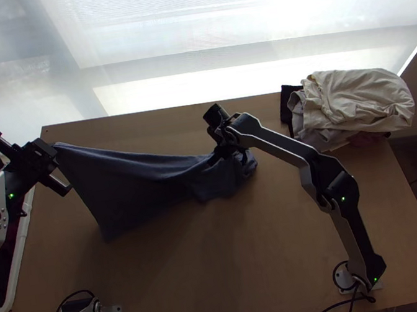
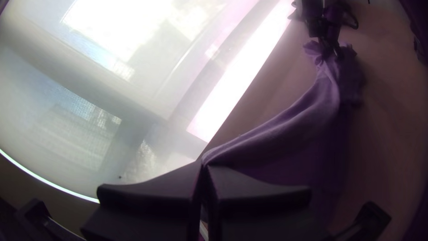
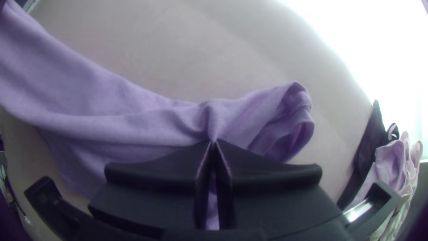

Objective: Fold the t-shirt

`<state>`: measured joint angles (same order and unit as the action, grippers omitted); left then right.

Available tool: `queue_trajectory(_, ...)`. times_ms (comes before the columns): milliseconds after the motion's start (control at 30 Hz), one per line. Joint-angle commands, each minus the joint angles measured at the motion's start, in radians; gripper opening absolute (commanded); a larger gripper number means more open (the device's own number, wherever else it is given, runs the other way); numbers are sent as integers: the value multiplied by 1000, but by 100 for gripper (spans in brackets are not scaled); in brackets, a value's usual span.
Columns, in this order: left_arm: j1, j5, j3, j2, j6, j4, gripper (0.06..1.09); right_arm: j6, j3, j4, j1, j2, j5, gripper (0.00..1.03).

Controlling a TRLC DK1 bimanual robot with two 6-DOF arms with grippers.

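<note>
In the top view the dark blue-grey t-shirt [image 1: 145, 190] stretches between both grippers, its left corner raised and its lower part hanging towards the table. My left gripper [image 1: 56, 163] is at that far left corner; in the left wrist view the left gripper [image 2: 204, 167] is shut on the cloth's tip. The right gripper [image 1: 223, 150] holds the shirt near its right end; in the right wrist view the right gripper [image 3: 214, 143] is shut on a pinched fold, with a loose, open-ended loop of cloth [image 3: 285, 120] beside it.
A pile of cream and grey clothes [image 1: 357, 102] with a black piece lies at the table's far right corner. A white-rimmed bin [image 1: 19, 253] stands by the left edge. Bare wooden table [image 1: 224, 260] lies between the shirt and the arms' bases.
</note>
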<state>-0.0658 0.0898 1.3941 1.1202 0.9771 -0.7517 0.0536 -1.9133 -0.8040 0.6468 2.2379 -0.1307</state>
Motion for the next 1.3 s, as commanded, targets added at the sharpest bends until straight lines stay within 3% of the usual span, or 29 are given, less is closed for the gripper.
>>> queue_trajectory(0, -19, 1, 17, 9, -8, 25, 14, 0, 11, -14, -4, -126, 5, 3)
queue_trajectory(400, -121, 93, 201, 50, -141, -95, 14, 5, -49, -288, -73, -544, 13, 3)
queue_trajectory(733, -141, 189, 220, -96, -377, -95, 15, 26, 50, -365, -105, -926, 51, 3)
queue_trajectory(900, -97, 309, 221, -175, -499, -136, 15, -21, 123, -370, -156, -1107, 194, 3)
queue_trajectory(1000, 14, 318, 287, -189, -583, -176, 15, -63, 122, -371, -219, -1210, 292, 3)
queue_trajectory(1133, 178, 318, 316, -218, -723, -181, 15, -81, 149, -371, -283, -1336, 358, 3)
queue_trajectory(1267, 253, 375, 325, -254, -842, -176, 15, -147, 158, -363, -417, -1434, 559, 3)
